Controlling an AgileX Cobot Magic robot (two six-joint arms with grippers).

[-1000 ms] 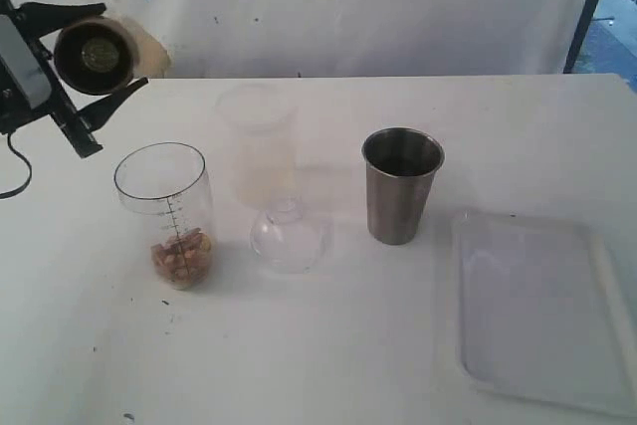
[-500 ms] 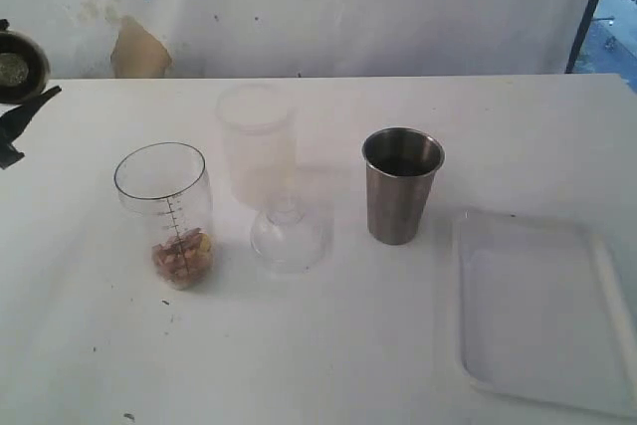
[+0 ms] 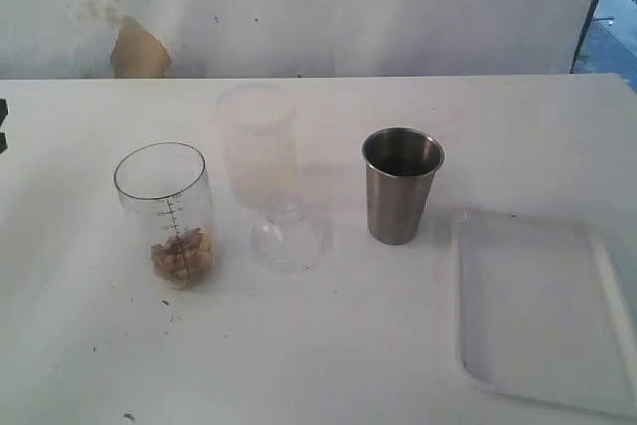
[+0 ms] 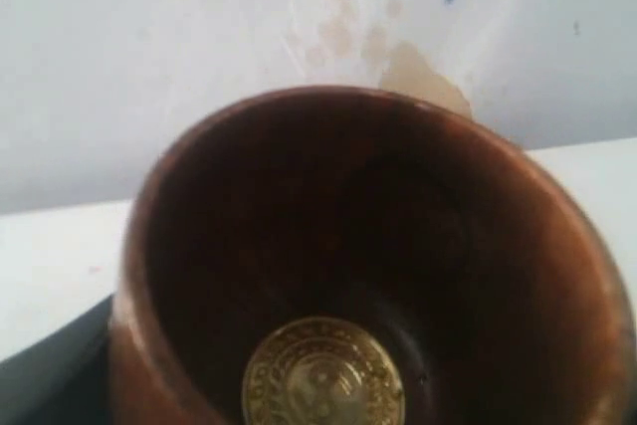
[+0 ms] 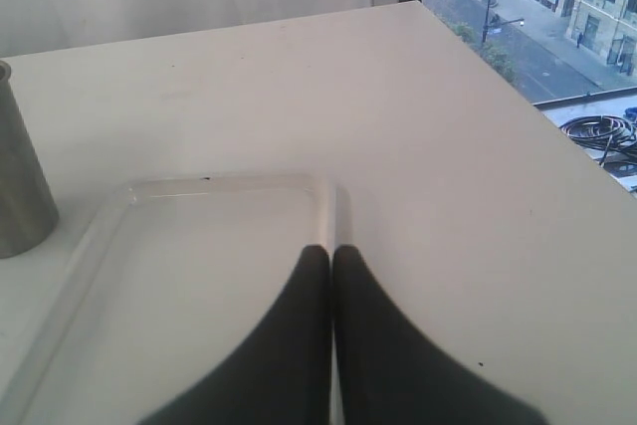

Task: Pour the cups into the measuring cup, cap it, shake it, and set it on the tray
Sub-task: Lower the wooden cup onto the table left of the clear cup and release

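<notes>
Desk [image 3: 318, 375] load, exterior view: one measuring cup [image 3: 164, 208] with a small heap of brown pieces [image 3: 181, 256] at its bottom, one frosted cup [image 3: 257, 144], one clear domed lid [image 3: 288, 238] just in front of it, one steel tumbler [image 3: 401, 186] and one tray [image 3: 542, 311] to the tumbler's right. One brown cup [image 4: 348, 246], a single gold emblem [image 4: 323, 375] inside, sits in the left gripper [image 4: 55, 370], jaws spread wide around its body. Right gripper [image 5: 330, 256] hangs over a tray corner, jaws pressed together on nothing.

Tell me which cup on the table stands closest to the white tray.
The stainless-steel tumbler, the only metal one, standing right beside the tray; the clear measuring cup and frosted cup are farther away.
</notes>
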